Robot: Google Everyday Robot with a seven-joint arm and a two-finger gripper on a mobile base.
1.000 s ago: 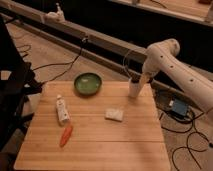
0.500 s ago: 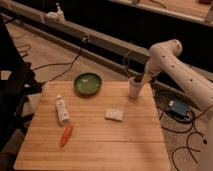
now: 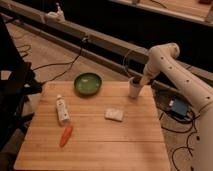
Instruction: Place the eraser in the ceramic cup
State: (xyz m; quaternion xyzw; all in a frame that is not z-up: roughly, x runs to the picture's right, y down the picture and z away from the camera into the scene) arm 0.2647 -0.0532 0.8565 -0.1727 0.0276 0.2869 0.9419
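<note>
The hand (image 3: 140, 81) sits right at the mouth of the ceramic cup (image 3: 134, 89), at the far right corner of the counter (image 3: 100, 145), and compared with a second ago it has barely shifted: the white arm (image 3: 172, 70) holds almost the same bent pose over the cup, perhaps a touch lower. That near stillness suggests the release step is in hand, or just finished.

The eraser cannot be made out anywhere. No black block lies on the wood, so it is probably either inside the cup or in the hand, but the dark patch at the cup's rim could be the eraser, the fingertips or shadow; it cannot be told which. Whether the hand is spread or closed cannot be told either.

Elsewhere on the counter lie the green bowl (image 3: 88, 83), a white tube (image 3: 61, 109), a carrot (image 3: 66, 135) and a white pad (image 3: 114, 114), all well apart from the cup. The arm's base is cut off at the right edge.
</note>
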